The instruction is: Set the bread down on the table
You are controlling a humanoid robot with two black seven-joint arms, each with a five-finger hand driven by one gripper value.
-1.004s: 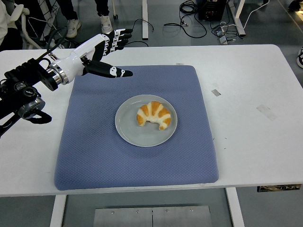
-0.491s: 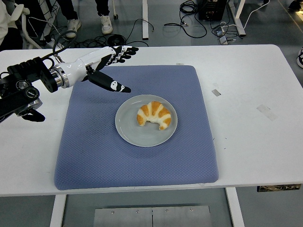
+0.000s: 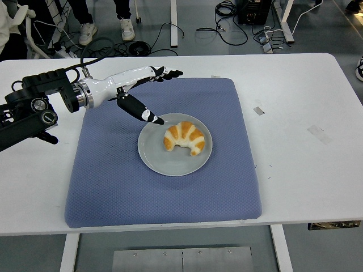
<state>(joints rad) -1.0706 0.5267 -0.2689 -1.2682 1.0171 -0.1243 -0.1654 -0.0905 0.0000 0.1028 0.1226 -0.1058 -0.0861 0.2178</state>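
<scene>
Reaching in from the left, the left hand (image 3: 146, 90) is spread and holds nothing, its thumb stretched down over the far left rim of the plate (image 3: 152, 159) while the other fingers fan out above the far part of the blue mat (image 3: 113, 181). The bread (image 3: 184, 137), a croissant, sits on the plate in the middle of the mat, untouched, so nothing of the job looks done yet: the grasp, the lift and the set-down on the white table (image 3: 306, 141) are all still ahead, by my reading. The thumb tip is near the bread's left end but not on it, as far as can be told. The right hand is nowhere to be seen. Against the frames a second and half a second back, the arm has swung rightward and nearer, carrying the hand from the mat's far left corner to the plate's edge, while bread and plate have not budged
</scene>
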